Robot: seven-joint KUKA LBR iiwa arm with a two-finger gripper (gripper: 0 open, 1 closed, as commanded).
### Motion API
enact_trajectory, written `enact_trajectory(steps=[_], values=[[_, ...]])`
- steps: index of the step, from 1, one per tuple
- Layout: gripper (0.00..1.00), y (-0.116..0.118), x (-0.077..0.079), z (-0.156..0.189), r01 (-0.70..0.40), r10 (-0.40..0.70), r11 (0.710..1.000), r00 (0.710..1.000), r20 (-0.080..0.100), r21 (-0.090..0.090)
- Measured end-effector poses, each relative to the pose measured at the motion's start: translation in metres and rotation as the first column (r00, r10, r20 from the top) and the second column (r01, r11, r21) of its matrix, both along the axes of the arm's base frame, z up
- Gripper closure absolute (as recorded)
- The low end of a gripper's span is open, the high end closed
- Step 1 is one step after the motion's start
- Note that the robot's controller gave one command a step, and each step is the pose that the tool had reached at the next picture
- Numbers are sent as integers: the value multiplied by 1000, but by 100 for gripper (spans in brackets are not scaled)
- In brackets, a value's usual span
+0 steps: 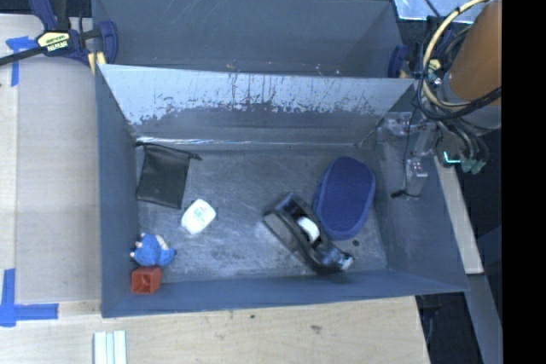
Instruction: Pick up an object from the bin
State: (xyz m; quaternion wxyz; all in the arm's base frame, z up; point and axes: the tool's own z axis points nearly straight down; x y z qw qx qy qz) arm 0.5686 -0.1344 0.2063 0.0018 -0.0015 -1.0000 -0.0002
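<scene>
Robotics lab, grey metal bin (247, 34), cabled robot arm (478, 55) at its right edge

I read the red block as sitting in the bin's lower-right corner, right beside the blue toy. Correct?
No. The camera view shows the red block in the lower-left corner of the bin, right beside the blue toy.

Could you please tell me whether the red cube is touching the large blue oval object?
No, the red cube lies at the lower left of the bin floor, far from the blue oval object.
</scene>
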Motion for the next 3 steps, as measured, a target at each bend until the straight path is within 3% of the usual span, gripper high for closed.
enact_trajectory(steps=[1,2,3], values=[[0,5,40,-135,-329,329,944,944,4,-1],[0,37,-46,-105,-758,758,652,652,7,-4],[0,17,-25,-97,-982,982,189,189,5,-5]])
